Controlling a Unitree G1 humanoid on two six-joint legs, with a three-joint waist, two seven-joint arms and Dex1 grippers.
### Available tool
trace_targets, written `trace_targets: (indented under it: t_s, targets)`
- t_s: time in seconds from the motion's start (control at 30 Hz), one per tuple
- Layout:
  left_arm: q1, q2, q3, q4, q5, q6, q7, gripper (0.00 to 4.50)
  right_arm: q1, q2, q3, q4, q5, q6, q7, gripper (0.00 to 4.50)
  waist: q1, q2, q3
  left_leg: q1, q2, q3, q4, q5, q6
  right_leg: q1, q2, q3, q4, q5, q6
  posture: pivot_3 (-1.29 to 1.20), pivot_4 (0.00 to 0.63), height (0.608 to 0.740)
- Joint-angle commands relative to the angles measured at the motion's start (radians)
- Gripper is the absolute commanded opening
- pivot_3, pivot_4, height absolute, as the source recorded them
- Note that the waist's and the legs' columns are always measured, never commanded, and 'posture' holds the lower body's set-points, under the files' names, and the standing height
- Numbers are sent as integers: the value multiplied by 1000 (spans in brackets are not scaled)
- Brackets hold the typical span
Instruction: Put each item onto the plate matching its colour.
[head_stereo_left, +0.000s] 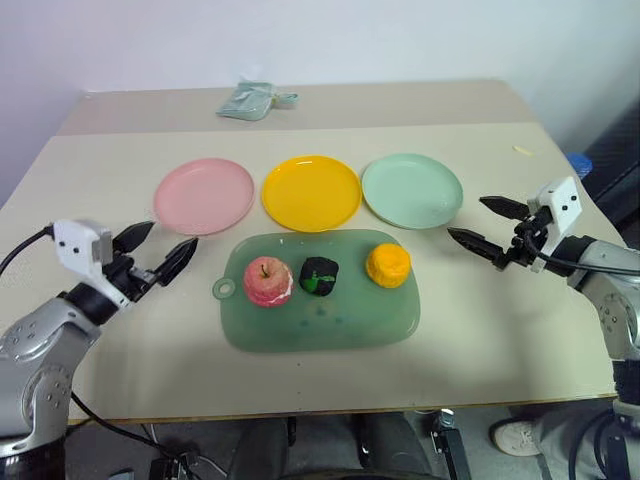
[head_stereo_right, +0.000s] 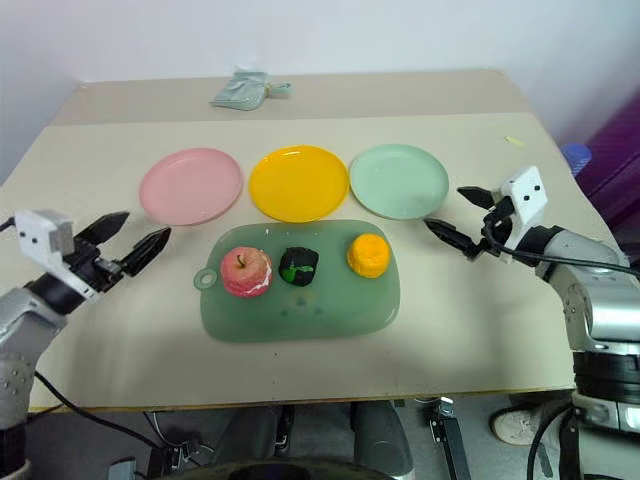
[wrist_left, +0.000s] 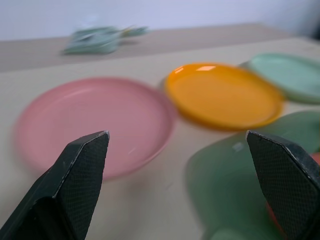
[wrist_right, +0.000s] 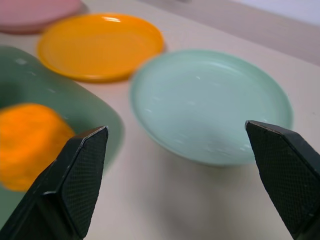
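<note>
Three items sit in a row on a translucent green mat (head_stereo_left: 300, 330): a pink-red apple (head_stereo_left: 268, 282) at left, a black-and-green lump (head_stereo_left: 319, 276) in the middle, an orange-yellow fruit (head_stereo_left: 388, 265) at right. Behind the mat lie a pink plate (head_stereo_left: 204, 195), a yellow plate (head_stereo_left: 311, 192) and a mint green plate (head_stereo_left: 412, 190), all bare. My left gripper (head_stereo_left: 160, 250) hovers open left of the mat, pointing toward the plates. On the other side, my right gripper (head_stereo_left: 485, 224) hangs open beside the mint plate, nothing between its fingers.
A pale green packet (head_stereo_left: 254, 100) lies at the far side of the table. The mat has a ring tab (head_stereo_left: 224, 289) at its left end. Bare tabletop (head_stereo_left: 100, 330) stretches in front of both grippers, with the front edge close.
</note>
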Motion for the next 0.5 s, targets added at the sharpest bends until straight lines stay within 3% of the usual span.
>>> trace_targets:
  t_s: [0.03, 0.23, 0.5]
  targets:
    - [-66, 59, -68, 12, -38, 33, -108, 4500, 55, -14, -67, -156, 95, 68, 5, 4457, -1, 0, 0, 0, 0, 0, 0, 0, 0, 0, 0, 0, 0, 0, 0, 0, 150, 740]
    - [-149, 184, -289, 45, 68, -3, -329, 4500, 154, -25, -67, -348, 213, 175, 16, 4457, -5, 0, 0, 0, 0, 0, 0, 0, 0, 0, 1, 0, 0, 0, 0, 0, 150, 740]
    - [-259, 207, -520, 142, 267, -82, -429, 4500, 180, -3, -18, -425, 215, 189, -26, 4457, -1, 0, 0, 0, 0, 0, 0, 0, 0, 0, 3, 1, 0, 0, 0, 0, 150, 740]
